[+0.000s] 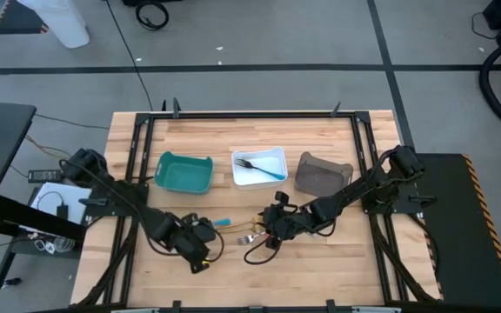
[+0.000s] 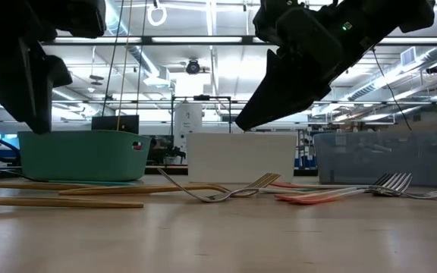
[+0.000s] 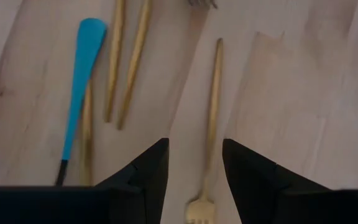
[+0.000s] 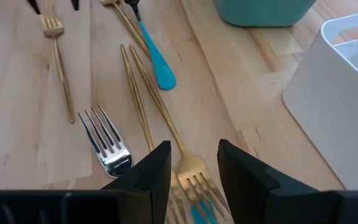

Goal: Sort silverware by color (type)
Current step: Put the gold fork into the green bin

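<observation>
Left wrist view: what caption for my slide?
Open left gripper poised over a gold fork, beside a blue-handled utensil.

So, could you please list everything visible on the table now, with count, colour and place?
teal bin: one, teal, left of the bin row
white bin: one, white, middle
fork: one, blue-handled, inside the white bin
grey-brown bin: one, grey-brown, right
gold pieces: several, gold, between the grippers
blue-handled piece: at least one, blue, among the gold ones
silver fork: at least one, silver, same cluster
orange-handled pieces: count unclear, orange, same cluster
table: one, light wood
left gripper: open, over a gold fork
right gripper: open, over a gold fork
</observation>
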